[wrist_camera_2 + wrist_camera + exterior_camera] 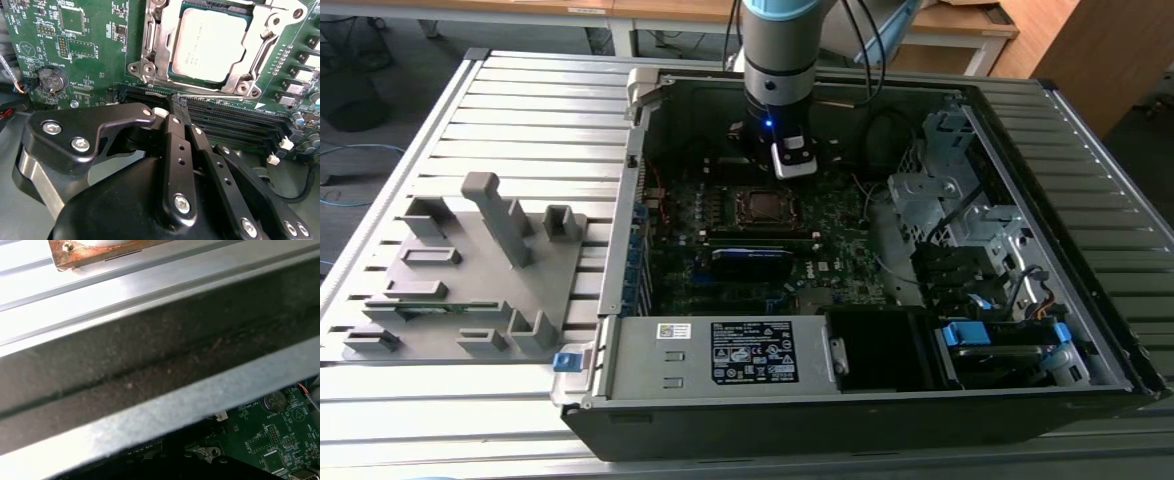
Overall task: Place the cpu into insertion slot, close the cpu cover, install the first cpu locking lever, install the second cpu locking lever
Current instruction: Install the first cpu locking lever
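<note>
One grey fixture block lies on the slatted metal desk, well apart from the jaws toward the exterior view's left. The open computer case stands beside it. The arm reaches down into the case, placing the jaws close over the green motherboard. In the second wrist view a coin battery sits off to one side of the jaws. The two black fingers are clenched, tips together, with nothing seen between them. The tips stand at the black memory slots, just short of the insertion slot. The cpu lies seated in that slot, just ahead of the tips. The cpu cover is down flat around it. A thin silvery locking lever runs along the cover edge nearest the jaws; contact with the tips cannot be determined.
</note>
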{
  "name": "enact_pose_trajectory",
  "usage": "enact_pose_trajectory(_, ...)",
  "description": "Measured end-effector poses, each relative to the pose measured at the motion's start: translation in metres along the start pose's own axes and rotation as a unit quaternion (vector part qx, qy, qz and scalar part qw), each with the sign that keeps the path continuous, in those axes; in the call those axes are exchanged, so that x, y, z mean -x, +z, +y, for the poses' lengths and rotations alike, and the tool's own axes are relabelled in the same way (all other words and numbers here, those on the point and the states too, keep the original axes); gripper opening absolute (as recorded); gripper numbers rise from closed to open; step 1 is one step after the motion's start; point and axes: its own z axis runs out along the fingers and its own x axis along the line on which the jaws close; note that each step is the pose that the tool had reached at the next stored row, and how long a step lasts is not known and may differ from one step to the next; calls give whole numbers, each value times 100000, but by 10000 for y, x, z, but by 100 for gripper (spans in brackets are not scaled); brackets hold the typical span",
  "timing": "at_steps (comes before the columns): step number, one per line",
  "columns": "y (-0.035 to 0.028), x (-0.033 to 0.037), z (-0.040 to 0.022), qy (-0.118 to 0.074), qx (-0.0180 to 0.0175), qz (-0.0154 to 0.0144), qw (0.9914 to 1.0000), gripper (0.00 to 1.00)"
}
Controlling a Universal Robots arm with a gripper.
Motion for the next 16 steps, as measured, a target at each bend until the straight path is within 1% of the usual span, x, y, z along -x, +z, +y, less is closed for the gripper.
enact_pose_trajectory(4, -2, 0, 1, -2, 3, -4, 100000, 11)
enact_pose_trajectory(12, -3, 6, 0, -20, -209, -71, 100000, 11)
enact_pose_trajectory(16, -1, 7, -2, -27, -245, -97, 100000, 11)
